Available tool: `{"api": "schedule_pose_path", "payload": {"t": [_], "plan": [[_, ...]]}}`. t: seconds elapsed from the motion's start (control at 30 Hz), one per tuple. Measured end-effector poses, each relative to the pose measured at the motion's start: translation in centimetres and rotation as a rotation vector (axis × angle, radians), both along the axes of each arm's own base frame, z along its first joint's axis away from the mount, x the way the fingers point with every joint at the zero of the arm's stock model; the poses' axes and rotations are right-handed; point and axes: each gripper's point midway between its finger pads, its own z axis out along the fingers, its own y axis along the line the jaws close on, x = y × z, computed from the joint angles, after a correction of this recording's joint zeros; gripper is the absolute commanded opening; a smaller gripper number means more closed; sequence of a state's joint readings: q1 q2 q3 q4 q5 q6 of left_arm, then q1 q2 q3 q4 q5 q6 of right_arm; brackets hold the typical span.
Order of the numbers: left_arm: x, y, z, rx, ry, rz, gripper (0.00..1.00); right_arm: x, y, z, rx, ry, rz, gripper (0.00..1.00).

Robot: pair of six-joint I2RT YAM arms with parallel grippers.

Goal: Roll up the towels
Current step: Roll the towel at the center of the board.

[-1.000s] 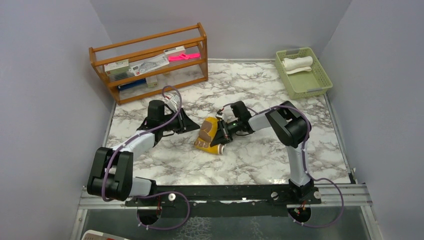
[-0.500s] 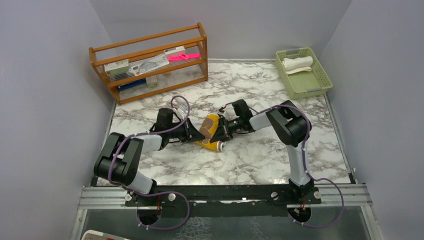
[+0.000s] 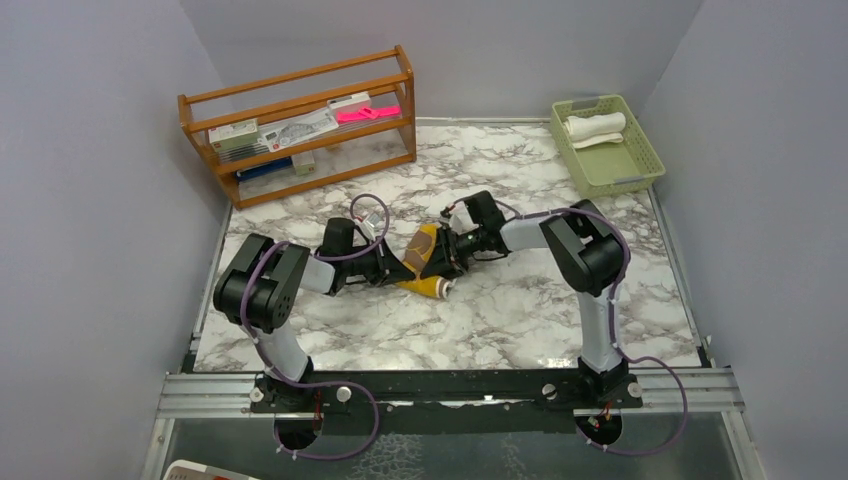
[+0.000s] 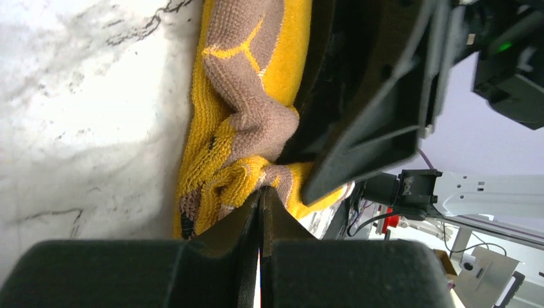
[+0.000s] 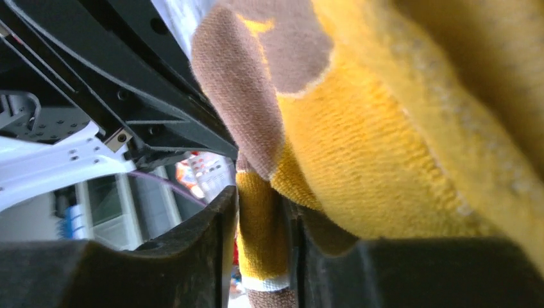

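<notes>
The mustard-yellow towel [image 3: 424,262], with brown patches, lies bunched in a partial roll at the middle of the marble table. My right gripper [image 3: 442,258] reaches it from the right and is opening, partly open around a fold of it [image 5: 260,237]. My left gripper [image 3: 392,268] comes from the left, jaws pressed together on a thin fold of the towel. The cream-white towel [image 3: 595,126] lies rolled in the pale green basket [image 3: 640,165] at the back right.
A wooden shelf rack [image 3: 300,125] with boxes and a pink item stands at the back left. Grey walls close in the table on three sides. The two gripper bodies sit very close together over the towel.
My left arm has come down and its gripper has shut on the towel. The right gripper has pulled the towel slightly back and right, and is now opening.
</notes>
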State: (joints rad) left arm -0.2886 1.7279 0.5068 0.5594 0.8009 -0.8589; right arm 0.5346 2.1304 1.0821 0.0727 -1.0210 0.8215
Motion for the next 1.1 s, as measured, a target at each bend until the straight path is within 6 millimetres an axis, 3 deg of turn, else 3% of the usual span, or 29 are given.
{"api": "schedule_pose_path", "payload": {"t": [0.13, 0.37, 0.43, 0.5, 0.57, 0.63, 0.73, 0.87, 1.1], "plan": [[0.5, -0.2, -0.1, -0.010, -0.015, -0.001, 0.04, 1.4, -0.4, 1.2, -0.088, -0.136, -0.012, 0.47], [0.6, -0.3, -0.2, -0.012, -0.021, -0.002, 0.03, 4.3, -2.7, 4.3, -0.245, -0.594, -0.048, 0.59], [0.6, -0.3, -0.2, -0.008, -0.019, -0.004, 0.03, 4.0, -2.8, 6.0, -0.278, -0.804, -0.027, 0.61], [0.7, -0.3, -0.2, -0.001, -0.017, -0.008, 0.03, 2.9, -1.4, 7.3, -0.275, -1.024, 0.040, 0.61], [0.7, -0.2, -0.3, 0.007, -0.014, -0.013, 0.03, 0.0, 1.0, 8.1, -0.235, -1.274, 0.172, 0.61], [0.7, -0.2, -0.3, 0.014, -0.009, -0.017, 0.03, -3.1, 2.7, 7.3, -0.190, -1.449, 0.312, 0.60], [0.7, -0.2, -0.3, 0.025, -0.009, -0.021, 0.03, -5.3, 2.1, 4.4, -0.208, -1.610, 0.481, 0.59], [0.7, -0.2, -0.3, 0.039, -0.014, -0.027, 0.03, -4.4, 0.9, 2.4, -0.309, -1.765, 0.590, 0.59], [0.7, -0.2, -0.3, 0.050, -0.012, -0.033, 0.03, -1.5, 0.9, 3.0, -0.432, -1.989, 0.646, 0.57]]}}
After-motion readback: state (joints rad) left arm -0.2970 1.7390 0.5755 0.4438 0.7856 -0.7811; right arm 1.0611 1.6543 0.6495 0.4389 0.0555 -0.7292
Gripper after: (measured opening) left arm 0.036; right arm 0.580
